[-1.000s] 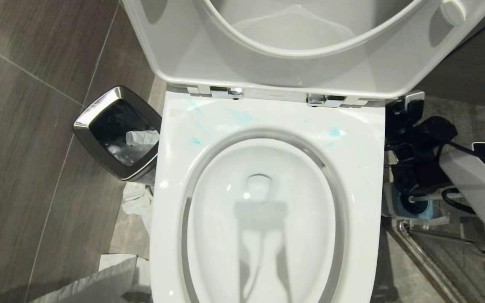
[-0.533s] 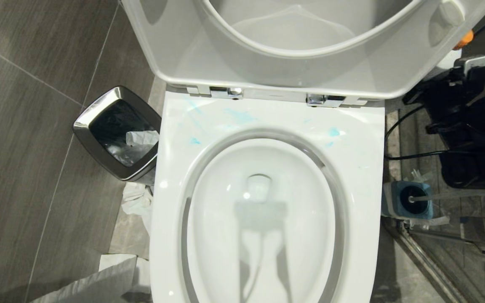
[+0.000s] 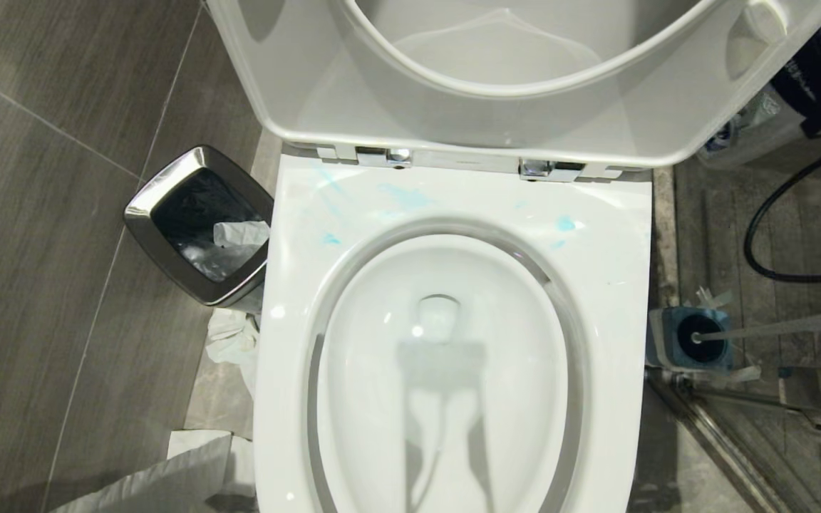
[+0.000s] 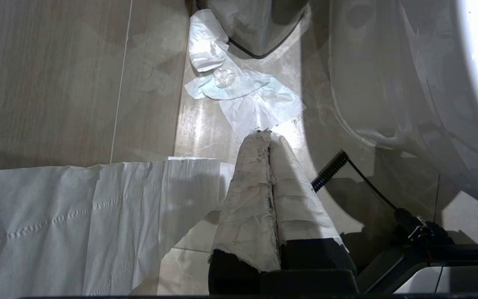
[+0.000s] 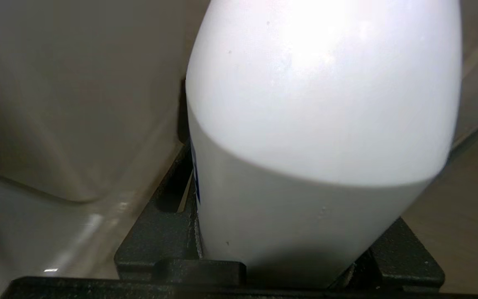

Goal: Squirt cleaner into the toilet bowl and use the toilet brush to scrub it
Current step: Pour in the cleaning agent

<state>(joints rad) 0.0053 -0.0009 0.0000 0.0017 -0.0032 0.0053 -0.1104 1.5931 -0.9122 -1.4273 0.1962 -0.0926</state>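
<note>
White glossy ceramic toilet bowl [image 3: 446, 399], seat and lid up; pale turquoise cleaner smears [image 3: 403, 196] on the rim's back edge. Slim white-handled toilet brush [image 3: 781, 328] sits in its blue-grey holder [image 3: 667, 335] by the bowl's right side. Right gripper [image 5: 305, 232] clamps a white plastic bottle [image 5: 318, 124]. Left gripper [image 4: 270, 141], paper-wrapped fingers pressed together, low near floor tissue [image 4: 239, 91].

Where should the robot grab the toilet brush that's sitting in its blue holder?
Grip the toilet brush on its slim white handle, well above the black bristle head sunk in the blue holder. The handle points away from the toilet bowl, toward the robot's right, so probably come from that open side, closing across the thin shaft.
</note>
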